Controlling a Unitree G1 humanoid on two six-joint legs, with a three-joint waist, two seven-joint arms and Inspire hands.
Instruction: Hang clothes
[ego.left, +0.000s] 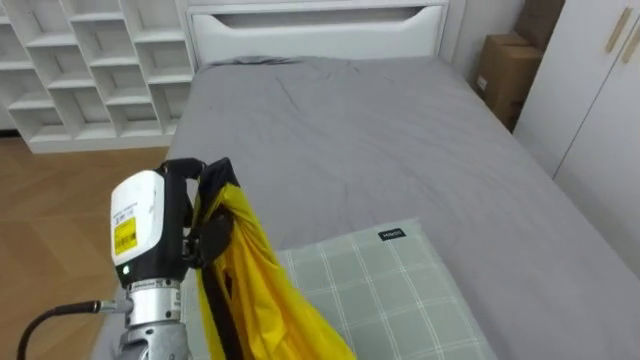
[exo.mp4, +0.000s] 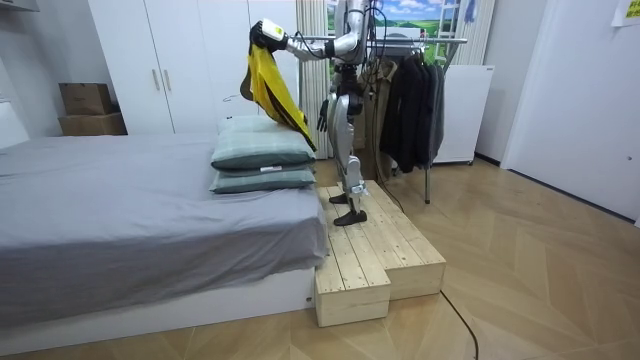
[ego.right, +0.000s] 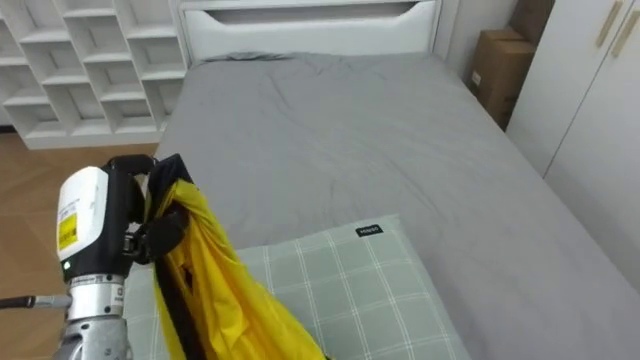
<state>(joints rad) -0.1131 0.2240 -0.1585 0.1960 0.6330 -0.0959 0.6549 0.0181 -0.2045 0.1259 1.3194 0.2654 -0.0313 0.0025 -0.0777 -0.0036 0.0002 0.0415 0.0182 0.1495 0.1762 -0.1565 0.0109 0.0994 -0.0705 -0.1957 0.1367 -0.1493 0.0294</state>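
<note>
The robot stands on a pale wooden slatted platform (exo.mp4: 372, 250) at the end of the wide bed with a grey sheet (ego.left: 380, 140), its back to a metal clothes rack (exo.mp4: 440, 41) hung with dark coats (exo.mp4: 408, 110). Its left hand (ego.left: 140, 225) is raised out over the bed, and its black fingers (ego.left: 203, 243) are clenched round the top edge of a bright yellow garment with black trim (ego.left: 262, 285). The garment hangs down from that grasp in loose folds, clear of the rack and above the stacked pale green checked pillows (ego.left: 400, 290) at the near end of the bed (in the room view its lower hem reaches the top pillow's edge, though whether it touches I cannot tell). The right hand (exo.mp4: 322, 117) hangs low beside the hip in the room view, too small there to tell how its fingers stand. Beyond the bed are a white headboard (ego.left: 315, 25), a white cubby shelf unit (ego.left: 90, 70) on the left, and a brown cardboard box (ego.left: 505, 68) beside white wardrobe doors (ego.left: 600, 100) on the right.
</note>
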